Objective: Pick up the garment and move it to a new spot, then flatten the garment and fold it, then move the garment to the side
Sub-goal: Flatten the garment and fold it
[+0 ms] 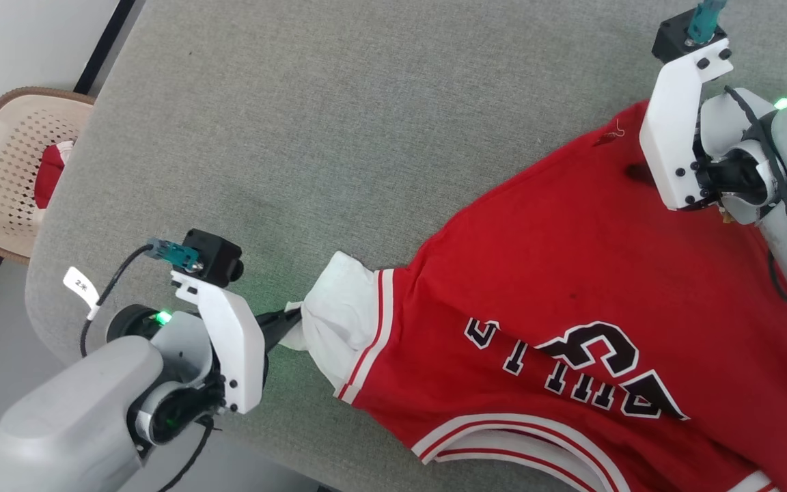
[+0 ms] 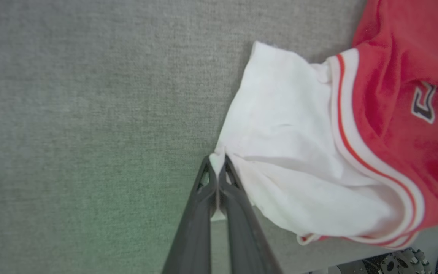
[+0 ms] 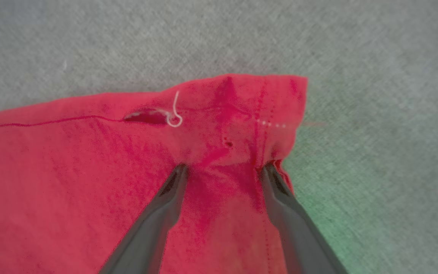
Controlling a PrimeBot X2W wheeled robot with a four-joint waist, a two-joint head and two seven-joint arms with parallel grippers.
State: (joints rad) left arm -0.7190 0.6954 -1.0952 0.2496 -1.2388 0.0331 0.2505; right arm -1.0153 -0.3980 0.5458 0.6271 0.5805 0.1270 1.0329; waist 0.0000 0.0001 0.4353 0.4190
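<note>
The garment (image 1: 557, 273), a red jersey with black lettering and a white sleeve (image 1: 339, 321), lies spread on the grey table (image 1: 332, 123). My left gripper (image 1: 287, 326) is shut on the outer edge of that white sleeve (image 2: 287, 133); in the left wrist view the left gripper (image 2: 217, 163) has a small fold of white cloth pinched between its tips. My right gripper (image 3: 223, 167) stands open, both tips resting on the red cloth (image 3: 70, 171) near a hem corner. A small tear with a loose white thread (image 3: 173, 114) sits just beyond it.
A beige perforated basket (image 1: 4, 171) stands on the floor off the table's left edge, with a red item (image 1: 48, 174) inside. The table's rounded corner lies close behind my left arm. Bare grey tabletop stretches across the upper middle.
</note>
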